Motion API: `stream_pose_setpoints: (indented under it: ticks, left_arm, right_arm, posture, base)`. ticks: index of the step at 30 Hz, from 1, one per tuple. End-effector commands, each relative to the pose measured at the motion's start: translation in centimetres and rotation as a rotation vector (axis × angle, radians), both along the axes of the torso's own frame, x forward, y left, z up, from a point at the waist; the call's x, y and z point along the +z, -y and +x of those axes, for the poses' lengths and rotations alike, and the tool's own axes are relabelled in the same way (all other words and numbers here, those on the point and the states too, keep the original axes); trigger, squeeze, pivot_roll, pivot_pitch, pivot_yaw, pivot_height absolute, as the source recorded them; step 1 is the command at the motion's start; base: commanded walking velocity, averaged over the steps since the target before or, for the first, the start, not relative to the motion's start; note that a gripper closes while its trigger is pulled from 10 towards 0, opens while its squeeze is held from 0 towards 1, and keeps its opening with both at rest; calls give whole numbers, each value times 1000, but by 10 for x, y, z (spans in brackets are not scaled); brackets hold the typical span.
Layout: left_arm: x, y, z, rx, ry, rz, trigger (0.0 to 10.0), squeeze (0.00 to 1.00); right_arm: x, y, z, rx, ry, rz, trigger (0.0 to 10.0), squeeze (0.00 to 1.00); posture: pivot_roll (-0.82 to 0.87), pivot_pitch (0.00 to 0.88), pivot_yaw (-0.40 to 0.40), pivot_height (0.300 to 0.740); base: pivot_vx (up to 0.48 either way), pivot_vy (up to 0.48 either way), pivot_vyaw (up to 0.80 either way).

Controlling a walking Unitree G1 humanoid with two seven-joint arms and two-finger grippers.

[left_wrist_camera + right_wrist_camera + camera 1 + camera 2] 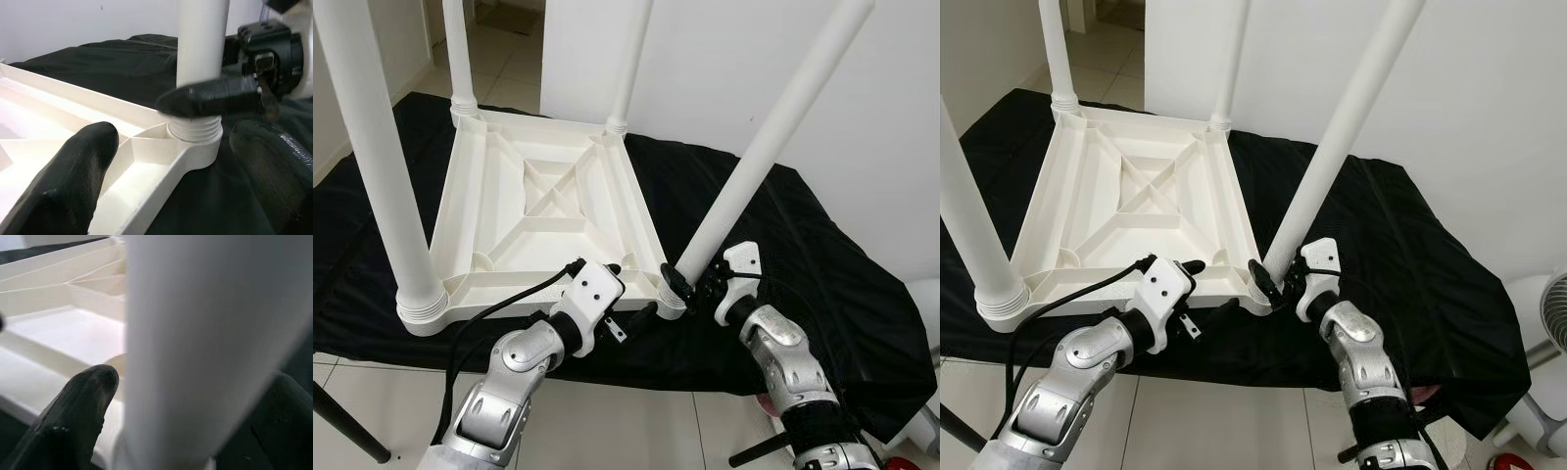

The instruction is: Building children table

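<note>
Right end effector [690, 284] open around the fourth leg [759, 157] at the upturned tabletop's [548, 206] five-o'clock corner; left end effector [631, 313], fingers apart, steadies the rim. Next: screwing it home.

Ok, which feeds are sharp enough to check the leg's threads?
Left wrist view: threaded collar is sharp, its own fingers blurred. Right wrist view: table leg is a soft white blur. Head views: evenly lit, sharp, but socket small.
</note>
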State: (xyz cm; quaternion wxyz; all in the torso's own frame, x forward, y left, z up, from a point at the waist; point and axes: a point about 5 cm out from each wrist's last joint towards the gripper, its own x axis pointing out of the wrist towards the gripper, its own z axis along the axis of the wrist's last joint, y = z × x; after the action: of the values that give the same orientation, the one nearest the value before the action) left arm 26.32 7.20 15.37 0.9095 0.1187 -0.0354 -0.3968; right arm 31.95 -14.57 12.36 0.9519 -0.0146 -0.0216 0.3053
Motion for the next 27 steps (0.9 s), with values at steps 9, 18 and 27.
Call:
stream_pose_setpoints:
  ticks: [9,18,27]
  left_arm:
    - [1,10,-3,-35,12,-12,10000,0]
    - [4,10,-3,-34,9,-44,10000,0]
    - [5,8,-2,-24,8,-47,10000,0]
  right_arm:
    - [-13,-14,9,179,-59,-77,4902,0]
    - [-18,-9,16,176,-115,-48,0,0]
    - [-28,-3,17,3,-129,-98,0,0]
  posture:
    - [79,0,-178,740]
    - [93,0,-186,740]
    - [85,0,-180,740]
  base:
    - [0,0,0]
    - [0,0,0]
    - [0,0,0]
